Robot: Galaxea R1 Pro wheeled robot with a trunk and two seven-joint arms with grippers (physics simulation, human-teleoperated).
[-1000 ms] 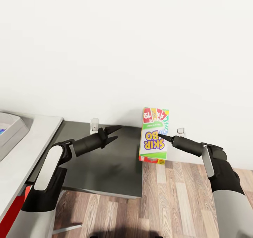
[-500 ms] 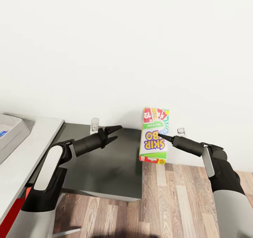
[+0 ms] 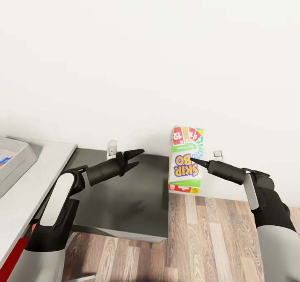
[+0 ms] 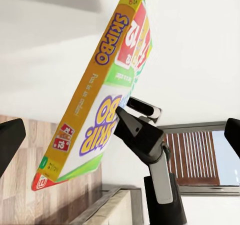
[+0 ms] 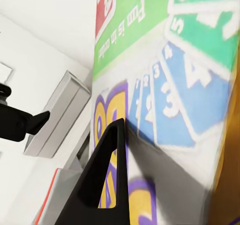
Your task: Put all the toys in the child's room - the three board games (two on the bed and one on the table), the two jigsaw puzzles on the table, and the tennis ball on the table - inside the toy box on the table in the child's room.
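Bright even render, soft shadows; close-up print blurred

Plain white wall [image 3: 146, 52] above wood-plank floor [image 3: 208, 236].

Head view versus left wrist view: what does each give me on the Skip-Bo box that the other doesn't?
Head view alone: the box hangs upright past the dark-grey table section's edge, above wood floor, with the toy box far off at the left and the open left end effector empty.

Left wrist view alone: the box's yellow side edge, showing its thickness and tilt, and a window behind.

Both: the right end effector shut on the box's printed face.
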